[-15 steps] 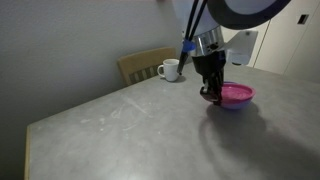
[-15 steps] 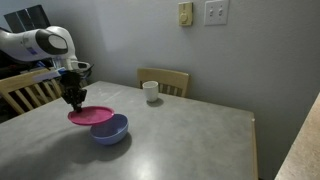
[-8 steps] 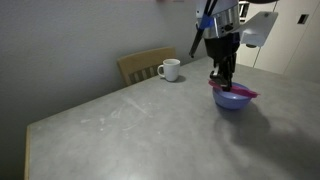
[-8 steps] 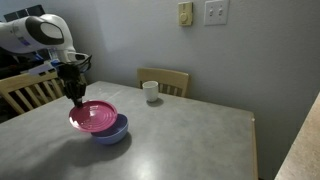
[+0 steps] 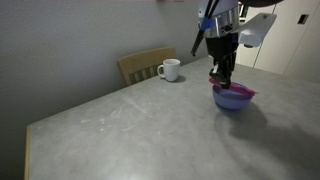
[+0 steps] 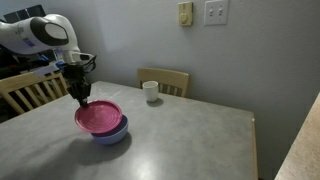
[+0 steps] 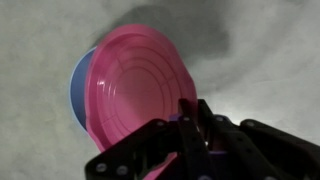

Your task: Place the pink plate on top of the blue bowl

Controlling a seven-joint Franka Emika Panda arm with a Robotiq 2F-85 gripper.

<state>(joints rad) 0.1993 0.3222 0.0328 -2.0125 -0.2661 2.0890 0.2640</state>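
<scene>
The pink plate (image 6: 98,117) is tilted over the blue bowl (image 6: 111,133) on the grey table, and covers most of it. In the wrist view the pink plate (image 7: 135,85) hides all but the left edge of the blue bowl (image 7: 76,95). My gripper (image 6: 83,99) is shut on the plate's rim at its near side. It also shows in an exterior view (image 5: 222,78) above the pink plate (image 5: 238,91) and blue bowl (image 5: 232,101), and in the wrist view (image 7: 187,125).
A white handled mug (image 6: 151,91) stands at the table's far edge, also in an exterior view (image 5: 170,69). A wooden chair (image 6: 165,80) is behind it. Another wooden chair (image 6: 25,90) stands beside the arm. Grey table (image 6: 190,140) extends around.
The gripper has carried the plate over the bowl and lifted it a little higher.
</scene>
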